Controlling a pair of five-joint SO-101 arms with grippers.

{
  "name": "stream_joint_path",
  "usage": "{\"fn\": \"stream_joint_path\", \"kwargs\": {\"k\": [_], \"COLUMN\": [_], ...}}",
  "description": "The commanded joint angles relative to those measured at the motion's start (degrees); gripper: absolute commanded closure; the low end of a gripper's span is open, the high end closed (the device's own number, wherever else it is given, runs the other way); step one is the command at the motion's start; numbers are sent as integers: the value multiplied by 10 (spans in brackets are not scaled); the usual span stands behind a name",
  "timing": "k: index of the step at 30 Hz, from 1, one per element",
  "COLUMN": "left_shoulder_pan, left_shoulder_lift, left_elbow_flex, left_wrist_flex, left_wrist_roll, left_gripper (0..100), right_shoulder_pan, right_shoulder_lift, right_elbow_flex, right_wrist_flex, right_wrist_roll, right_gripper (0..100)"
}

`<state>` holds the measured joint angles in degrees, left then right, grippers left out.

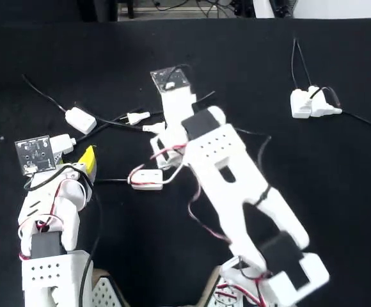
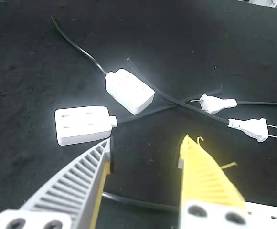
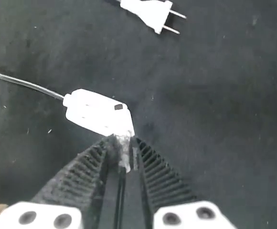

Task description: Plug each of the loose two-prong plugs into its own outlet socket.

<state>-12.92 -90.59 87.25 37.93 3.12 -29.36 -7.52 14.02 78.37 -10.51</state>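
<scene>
My right gripper [image 3: 123, 145] is shut on a white plug [image 3: 124, 156], whose black cord runs back between the fingers. The plug's front is still above and short of the near end of a flat white outlet socket [image 3: 98, 117]. In the high view this gripper [image 1: 164, 165] points down at that socket [image 1: 146, 180]. Two loose two-prong plugs [image 1: 137, 117] [image 1: 153, 128] lie on the black table beyond it; one plug [image 3: 150, 12] lies past the socket. My left gripper [image 2: 147, 140] stands open and empty, just short of two more sockets [image 2: 83, 125] [image 2: 129, 90], with both loose plugs [image 2: 217, 102] [image 2: 250, 129] off to one side.
At the far right a socket [image 1: 300, 102] has a plug [image 1: 323, 109] pushed into it. Black cords cross the table between the sockets and plugs. The right arm [image 1: 236, 185] spans the table's middle. The black table's far edge [image 1: 192, 19] lies behind.
</scene>
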Motion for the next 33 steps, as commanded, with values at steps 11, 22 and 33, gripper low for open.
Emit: {"fn": "stream_joint_path", "kwargs": {"k": [11,22,33], "left_shoulder_pan": [22,19,15], "left_shoulder_lift": [-6,-6,-6], "left_elbow_flex": [-5,-7,-5], "left_wrist_flex": [-2,-2,-4], "left_wrist_roll": [5,5,5], "left_gripper": [766,766,766], "right_shoulder_pan": [10,-19,-47], "right_shoulder_lift": [70,75,83], "right_elbow_flex": [-66,-62,-56], "right_wrist_flex": [-4,1,30], "right_wrist_roll": [-90,-125,-120], "right_gripper": [988,988,987]}}
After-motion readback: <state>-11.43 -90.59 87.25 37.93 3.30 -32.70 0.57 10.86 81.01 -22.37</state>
